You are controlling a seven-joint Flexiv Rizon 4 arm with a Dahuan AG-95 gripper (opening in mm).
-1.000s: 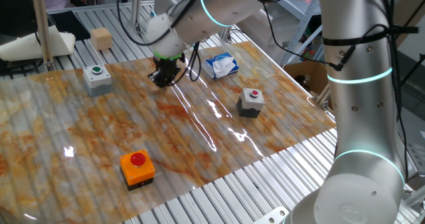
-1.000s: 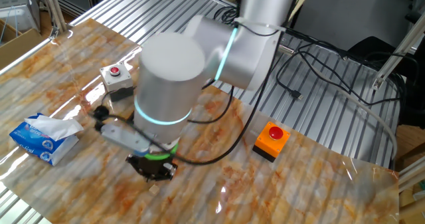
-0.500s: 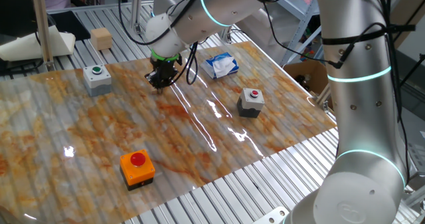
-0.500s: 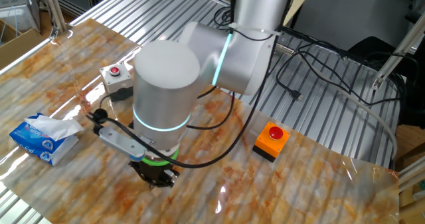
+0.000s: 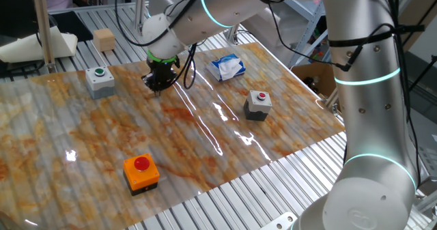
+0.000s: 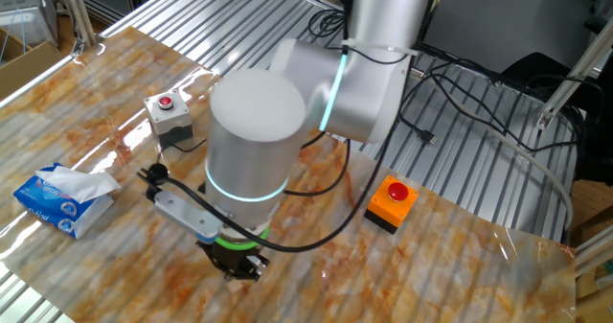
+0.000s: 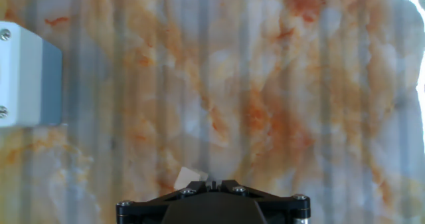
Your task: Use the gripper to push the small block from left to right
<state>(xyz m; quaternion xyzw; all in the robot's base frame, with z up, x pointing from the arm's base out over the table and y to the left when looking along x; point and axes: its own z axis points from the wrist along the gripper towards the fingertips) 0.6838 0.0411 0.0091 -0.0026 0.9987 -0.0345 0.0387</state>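
My gripper (image 5: 156,86) is a black claw under a green ring, low over the marbled sheet near the back, right of the green-button box. It also shows in the other fixed view (image 6: 239,271). In the hand view its fingertips (image 7: 214,182) are pressed together, shut on nothing. The small block (image 7: 188,178) is a tiny pale cube on the sheet, just left of the fingertips and partly hidden by them. I can just make it out in one fixed view.
A grey box with a green button (image 5: 100,80) stands left of my gripper and shows in the hand view (image 7: 26,78). A grey red-button box (image 5: 258,104), an orange button box (image 5: 141,172), a tissue pack (image 5: 227,66) and a larger tan cube (image 5: 104,39) stand around.
My gripper has moved steadily across the sheet toward the green-button box, staying low and shut.
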